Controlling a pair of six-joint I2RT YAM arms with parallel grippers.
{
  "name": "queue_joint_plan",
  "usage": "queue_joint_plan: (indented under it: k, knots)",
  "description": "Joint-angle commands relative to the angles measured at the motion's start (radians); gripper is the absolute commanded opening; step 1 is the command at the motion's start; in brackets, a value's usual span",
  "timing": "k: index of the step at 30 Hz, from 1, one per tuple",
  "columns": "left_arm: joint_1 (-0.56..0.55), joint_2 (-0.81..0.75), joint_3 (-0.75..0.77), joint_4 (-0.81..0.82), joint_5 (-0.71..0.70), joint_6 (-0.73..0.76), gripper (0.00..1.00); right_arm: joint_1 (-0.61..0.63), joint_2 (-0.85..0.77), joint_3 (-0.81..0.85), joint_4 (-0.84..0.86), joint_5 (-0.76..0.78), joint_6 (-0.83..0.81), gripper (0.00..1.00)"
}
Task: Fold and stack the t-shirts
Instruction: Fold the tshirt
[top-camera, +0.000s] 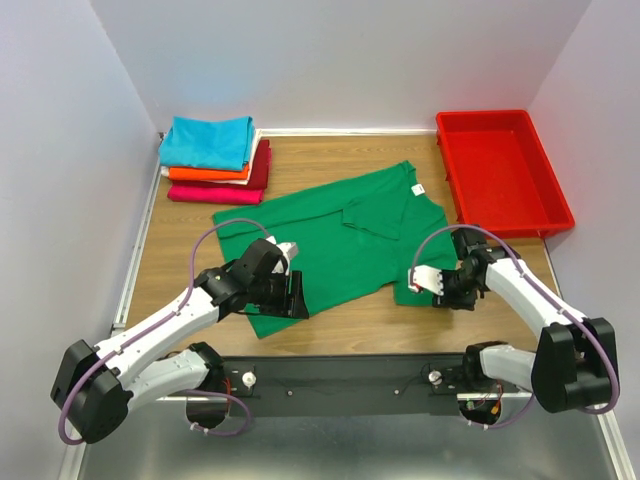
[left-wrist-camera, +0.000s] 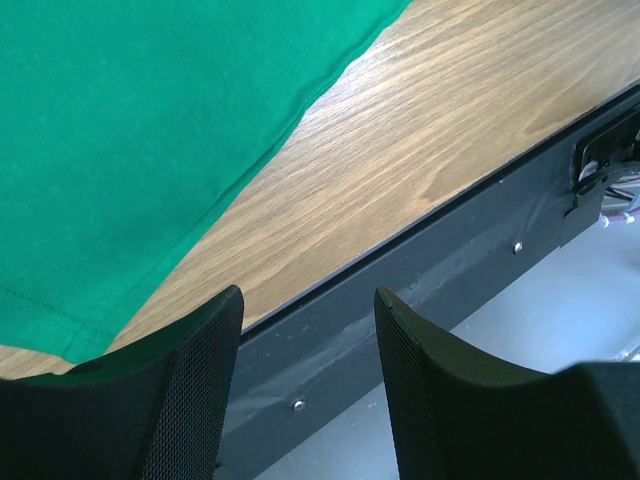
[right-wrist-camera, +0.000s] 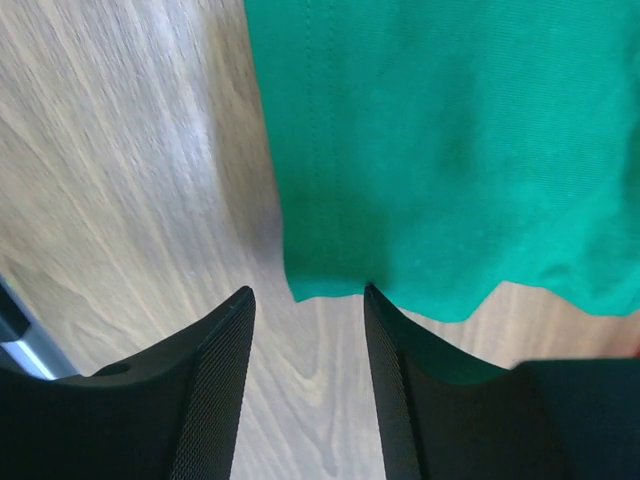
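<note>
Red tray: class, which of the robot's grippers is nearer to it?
Right. The right gripper is just in front of the red tray, at the right edge of the green t-shirt; the left gripper is across it, at the near left corner.

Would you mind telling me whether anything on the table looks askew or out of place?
The green t-shirt lies diagonally on the table, partly folded and uneven. The folded stack and the red tray look tidy.

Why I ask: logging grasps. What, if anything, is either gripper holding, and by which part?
Nothing. The left gripper and right gripper stand open at the green t-shirt's edge.
</note>
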Motion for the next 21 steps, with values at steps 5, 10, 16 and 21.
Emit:
queue_joint_plan:
  k: [5, 10, 16, 21]
  knots:
    - [-0.005, -0.01, -0.023, 0.034, -0.003, 0.013, 0.63, -0.009, 0.007, 0.006, -0.011, 0.015, -0.093, 0.56]
    - [-0.005, -0.01, -0.034, 0.048, 0.001, 0.016, 0.63, -0.014, 0.079, 0.007, 0.043, 0.0, -0.079, 0.56]
    - [-0.006, -0.032, -0.045, 0.051, 0.006, 0.016, 0.63, -0.014, 0.191, 0.012, 0.087, -0.002, -0.045, 0.46]
    - [-0.006, -0.044, -0.057, 0.053, 0.004, 0.014, 0.63, -0.014, 0.208, 0.012, 0.097, 0.002, -0.021, 0.21]
